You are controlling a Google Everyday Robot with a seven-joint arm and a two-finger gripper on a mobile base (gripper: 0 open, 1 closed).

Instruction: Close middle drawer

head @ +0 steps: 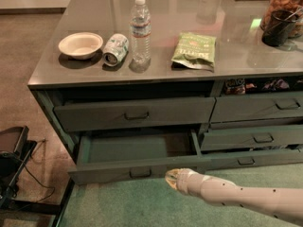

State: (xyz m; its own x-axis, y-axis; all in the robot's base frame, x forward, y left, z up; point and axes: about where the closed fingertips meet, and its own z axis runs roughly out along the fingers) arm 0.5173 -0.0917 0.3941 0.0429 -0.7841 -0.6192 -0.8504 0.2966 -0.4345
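Note:
The middle drawer point(137, 167) is the wide dark grey-green drawer of the left stack, pulled out, its green inner walls and empty inside showing. Its small dark pull point(140, 172) sits at the centre of the front. My gripper point(173, 178) is at the end of a white arm that reaches in from the lower right. Its tip is just in front of the drawer front, right of the pull, at or very near the front's lower edge.
The top drawer point(135, 112) above is slightly open. Narrower drawers point(258, 138) stand at the right. On the counter are a bowl point(80, 45), a can point(116, 49), a water bottle point(140, 28) and a green chip bag point(194, 49). Dark equipment point(12, 155) stands at the left.

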